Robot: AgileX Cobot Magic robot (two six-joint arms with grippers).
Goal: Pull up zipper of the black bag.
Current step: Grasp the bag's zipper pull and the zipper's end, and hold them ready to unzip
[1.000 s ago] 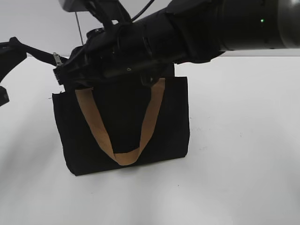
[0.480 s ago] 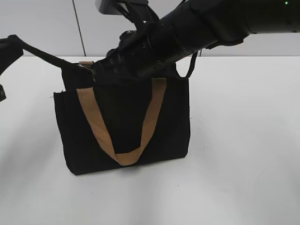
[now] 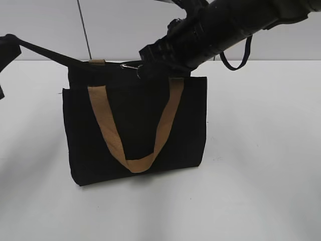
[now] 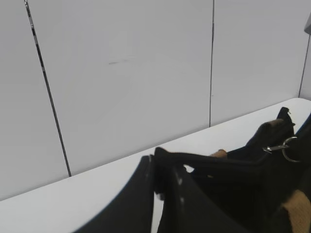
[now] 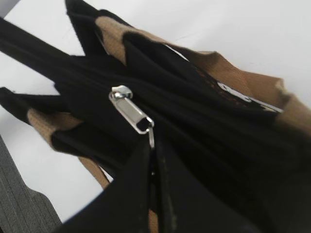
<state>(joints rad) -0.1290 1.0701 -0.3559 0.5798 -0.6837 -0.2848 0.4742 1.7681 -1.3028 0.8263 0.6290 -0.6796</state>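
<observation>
The black bag [image 3: 135, 125] stands upright on the white table, with a tan handle [image 3: 133, 163] hanging down its front. The zipper pull [image 3: 131, 67] is silvery and sits near the middle of the bag's top edge. My right gripper [image 3: 146, 61] reaches in from the upper right and is shut on it. In the right wrist view the jaws [image 5: 153, 153] pinch the ring of the zipper pull [image 5: 130, 115]. My left gripper [image 3: 7, 47] at the far left is shut on a black fabric tab [image 4: 194, 158] stretched taut from the bag's top left corner; its jaws [image 4: 158, 167] show in the left wrist view.
The white table [image 3: 261, 150] stretches around the bag. A pale wall with a dark vertical seam [image 3: 83, 25] stands behind. A black cable loop [image 3: 235, 60] hangs from the right arm above the bag's right end.
My right gripper has moved to the right along the bag's top with the zipper pull, from the left corner to near the middle. The bag shifted slightly right. The left gripper still holds the tab.
</observation>
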